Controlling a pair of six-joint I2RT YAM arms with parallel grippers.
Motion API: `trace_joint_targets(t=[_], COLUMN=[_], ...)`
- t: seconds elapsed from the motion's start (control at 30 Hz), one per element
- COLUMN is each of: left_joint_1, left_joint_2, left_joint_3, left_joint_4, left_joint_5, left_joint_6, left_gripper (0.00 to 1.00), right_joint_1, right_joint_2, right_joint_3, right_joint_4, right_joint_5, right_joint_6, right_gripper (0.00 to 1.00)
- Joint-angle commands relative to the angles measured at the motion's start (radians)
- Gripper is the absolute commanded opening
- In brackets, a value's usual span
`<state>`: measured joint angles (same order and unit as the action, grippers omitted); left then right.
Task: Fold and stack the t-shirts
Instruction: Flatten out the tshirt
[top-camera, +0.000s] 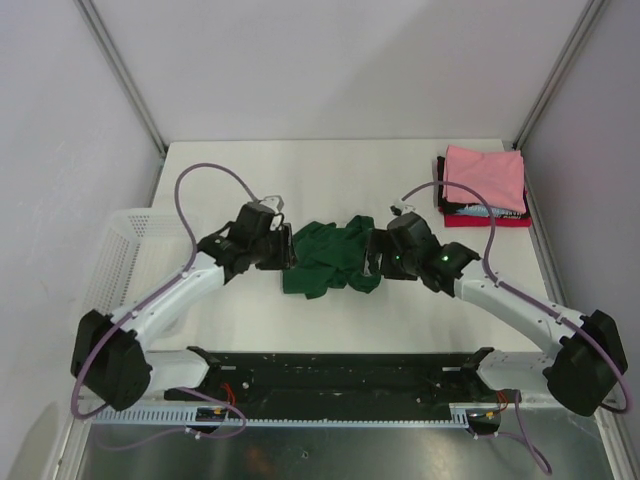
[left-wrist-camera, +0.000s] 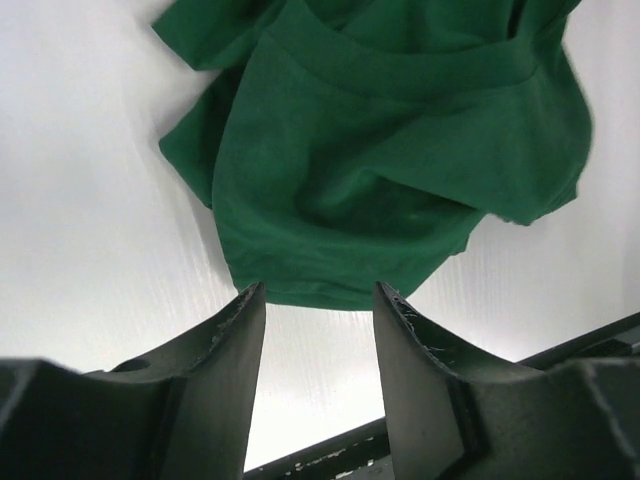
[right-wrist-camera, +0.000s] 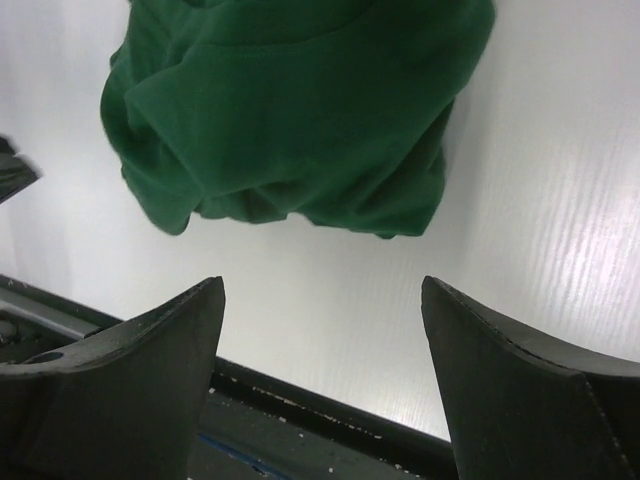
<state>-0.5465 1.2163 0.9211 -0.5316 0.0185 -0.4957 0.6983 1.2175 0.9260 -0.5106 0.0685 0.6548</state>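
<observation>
Two grippers work from the near edge: the left gripper (left-wrist-camera: 320, 290) has its jaws parted with nothing between them, tips just short of the green shirt (top-camera: 325, 258). The right gripper (right-wrist-camera: 320, 285) is spread wide and also empty, the cloth a little beyond its tips. The green shirt lies crumpled and unfolded mid-table (top-camera: 300, 170) between them, a white basket (top-camera: 125, 250) sits at the left edge, and at the far right corner is a folded stack, pink shirt (top-camera: 485, 175) on top, black shirt (top-camera: 445, 200) and red shirt (top-camera: 500, 221) edges showing beneath.
</observation>
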Motion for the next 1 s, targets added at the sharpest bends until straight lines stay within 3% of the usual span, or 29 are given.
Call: trace_joint_targets(t=[0.0,0.23,0.63,0.73,0.9,0.97], left_joint_1=[-0.001,-0.006,-0.005,-0.006,-0.006,-0.006], left_joint_2=[0.079,0.138,0.245,0.240,0.158,0.104], left_joint_3=[-0.014,-0.074,-0.105,-0.099,-0.070,-0.058], left_joint_4=[0.026,0.036,0.171,0.200,0.206,0.204], left_joint_5=[0.065,-0.041,0.049,0.071,0.073,0.066], left_joint_6=[0.046,0.029,-0.043,-0.067,-0.071,-0.073], left_gripper=[0.52,0.62,0.57,0.45,0.07,0.02], right_joint_1=[0.083,0.164,0.182,0.184,0.187,0.192], right_joint_2=[0.005,0.056,0.112,0.117,0.145,0.163], right_joint_3=[0.032,0.003,-0.049,-0.059,-0.080,-0.084], right_joint_4=[0.036,0.068,0.184,0.215,0.283,0.303], right_joint_5=[0.070,0.084,0.084,0.093,0.096,0.102], right_joint_6=[0.041,0.097,0.132,0.139,0.166,0.180], right_gripper=[0.83,0.81,0.80,0.80,0.78,0.77])
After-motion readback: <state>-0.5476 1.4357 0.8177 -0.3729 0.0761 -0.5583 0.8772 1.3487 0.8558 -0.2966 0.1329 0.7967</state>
